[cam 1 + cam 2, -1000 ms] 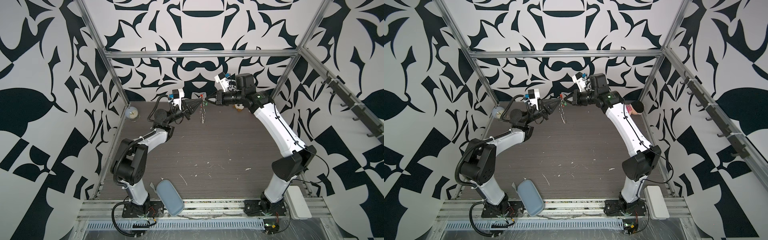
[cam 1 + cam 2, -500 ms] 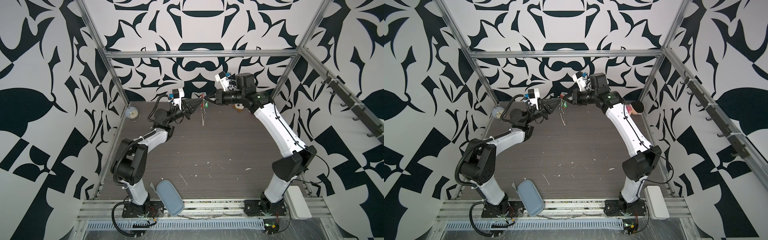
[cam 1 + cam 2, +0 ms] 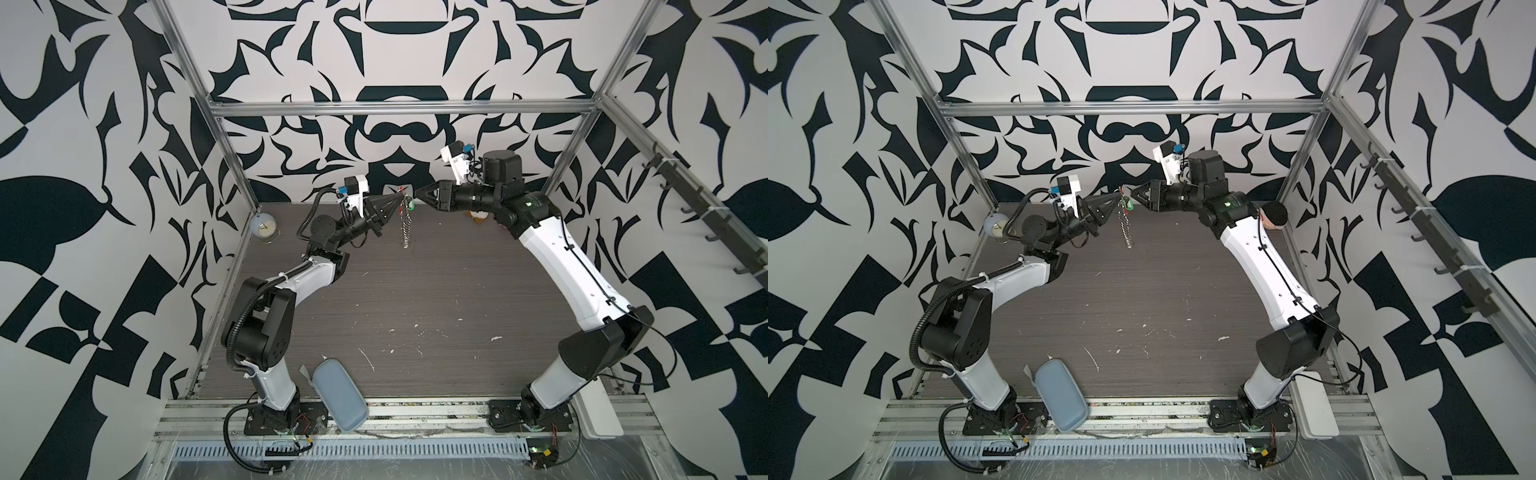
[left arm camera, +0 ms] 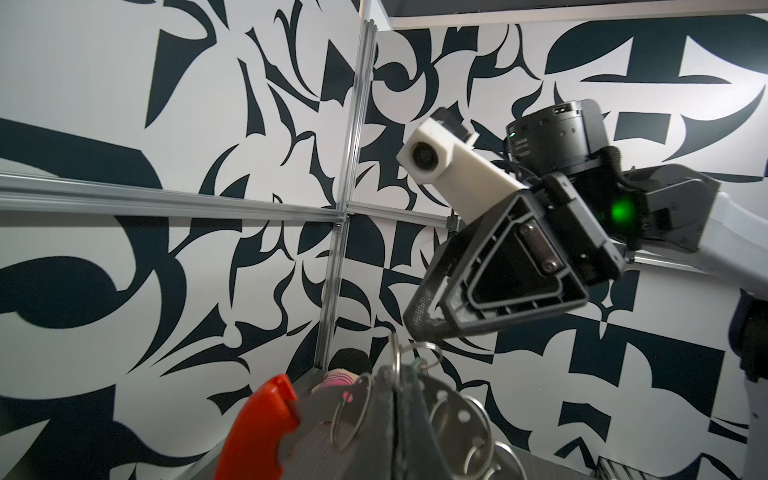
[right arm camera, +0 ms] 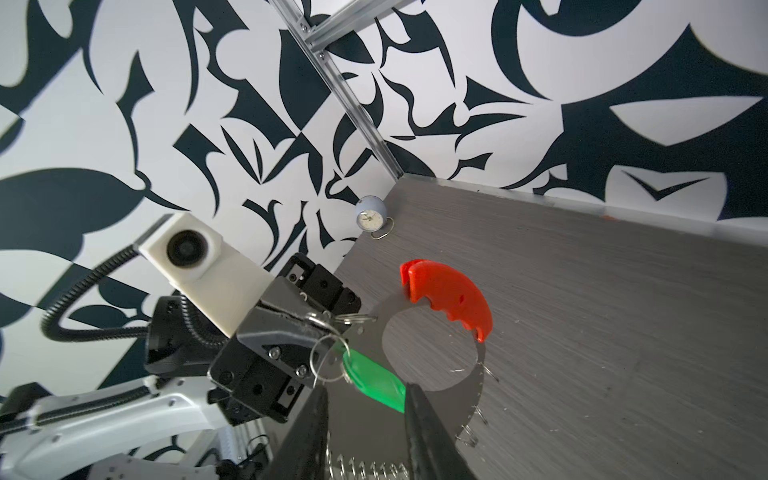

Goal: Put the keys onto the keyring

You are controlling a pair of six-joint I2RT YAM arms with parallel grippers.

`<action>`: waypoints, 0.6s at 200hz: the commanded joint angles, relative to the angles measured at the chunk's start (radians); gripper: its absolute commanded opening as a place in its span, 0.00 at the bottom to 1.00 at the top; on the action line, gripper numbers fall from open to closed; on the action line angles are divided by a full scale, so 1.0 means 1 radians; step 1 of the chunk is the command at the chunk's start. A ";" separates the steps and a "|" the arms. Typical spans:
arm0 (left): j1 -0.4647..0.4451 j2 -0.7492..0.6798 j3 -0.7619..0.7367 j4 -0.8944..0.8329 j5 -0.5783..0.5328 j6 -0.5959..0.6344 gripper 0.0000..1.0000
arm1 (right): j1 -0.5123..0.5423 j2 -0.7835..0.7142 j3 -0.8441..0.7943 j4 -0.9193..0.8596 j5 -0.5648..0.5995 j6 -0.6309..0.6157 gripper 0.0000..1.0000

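One blue case [image 3: 340,395] lies at the lower edge of the counter [image 3: 415,299]. Above mid-frame, your left end effector [image 3: 398,203] is clamped on the keyring [image 3: 405,226], which hangs clear of the counter. Your right end effector [image 3: 417,195] stands narrowly parted and empty just short of the keys [image 5: 376,380], whose green tag hangs from a small ring at the keyring. Farther, upper left, sits a clock [image 3: 264,226].

Keyring [image 5: 388,311] up close: flat, dull-silver metal, with a glossy red plastic bar [image 5: 446,297]. Green tag on the keys [image 5: 374,380] is smooth, shiny plastic. Dangling small rings [image 3: 405,228] are bright wire. Left claw [image 5: 332,328], matt black plastic. Right claw [image 4: 422,328] has a rough, meshed pad [image 4: 426,297]. Table [image 5: 582,311] is matt grey wood grain, scuffed pale in places.
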State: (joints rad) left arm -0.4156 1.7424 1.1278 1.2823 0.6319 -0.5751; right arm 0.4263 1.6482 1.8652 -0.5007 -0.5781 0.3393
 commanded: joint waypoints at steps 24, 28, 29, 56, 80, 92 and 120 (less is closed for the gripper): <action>-0.003 -0.039 0.006 0.013 -0.067 -0.003 0.00 | 0.076 -0.061 0.030 0.016 0.157 -0.275 0.31; -0.003 -0.040 0.006 0.012 -0.067 -0.004 0.00 | 0.079 -0.061 0.029 0.018 0.160 -0.279 0.31; -0.004 -0.040 0.006 0.012 -0.067 -0.004 0.00 | 0.079 -0.062 0.028 0.019 0.163 -0.281 0.31; -0.004 -0.044 0.006 0.010 -0.060 -0.011 0.00 | 0.091 -0.053 0.029 0.023 0.199 -0.309 0.31; -0.005 -0.049 0.003 0.009 -0.051 -0.012 0.00 | 0.100 -0.039 0.047 0.019 0.218 -0.335 0.31; -0.005 -0.049 0.001 0.009 -0.049 -0.013 0.00 | 0.103 -0.027 0.062 0.011 0.225 -0.346 0.31; -0.006 -0.051 0.000 0.009 -0.040 -0.014 0.00 | 0.109 -0.002 0.096 -0.005 0.233 -0.365 0.27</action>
State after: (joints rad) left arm -0.4175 1.7351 1.1271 1.2434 0.5884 -0.5789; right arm 0.5243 1.6424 1.8957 -0.5194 -0.3710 0.0170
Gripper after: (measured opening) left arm 0.039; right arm 0.276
